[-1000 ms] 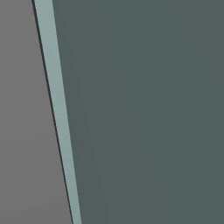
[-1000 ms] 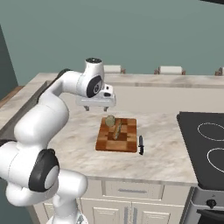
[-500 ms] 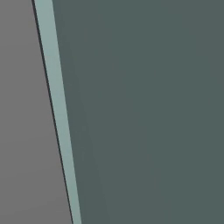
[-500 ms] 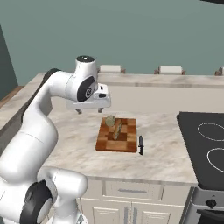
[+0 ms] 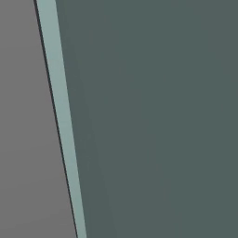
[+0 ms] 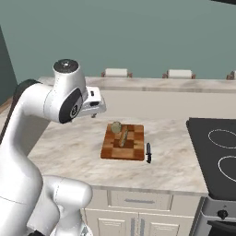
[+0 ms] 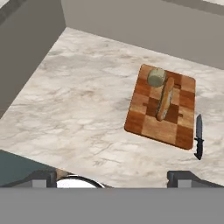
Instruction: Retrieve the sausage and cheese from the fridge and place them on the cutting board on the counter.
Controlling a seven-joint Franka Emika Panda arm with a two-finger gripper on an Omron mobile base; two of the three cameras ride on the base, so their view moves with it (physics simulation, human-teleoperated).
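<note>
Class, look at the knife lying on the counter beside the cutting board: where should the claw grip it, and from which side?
Grip the knife by its dark handle, the end nearer the counter's front edge, coming straight down from above. It lies flat on the counter, alongside the cutting board but apart from it, so fingers probably fit either side.

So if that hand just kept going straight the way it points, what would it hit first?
Probably the bare counter, left of the cutting board; the open hand points down at the stone, though depth is hard to judge.

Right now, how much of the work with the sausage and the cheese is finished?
Both look delivered: the sausage and the cheese lie on the cutting board on the counter. The pincer is open, holds nothing and hangs above the counter, away from the board. Nothing visible seems left to do.
</note>
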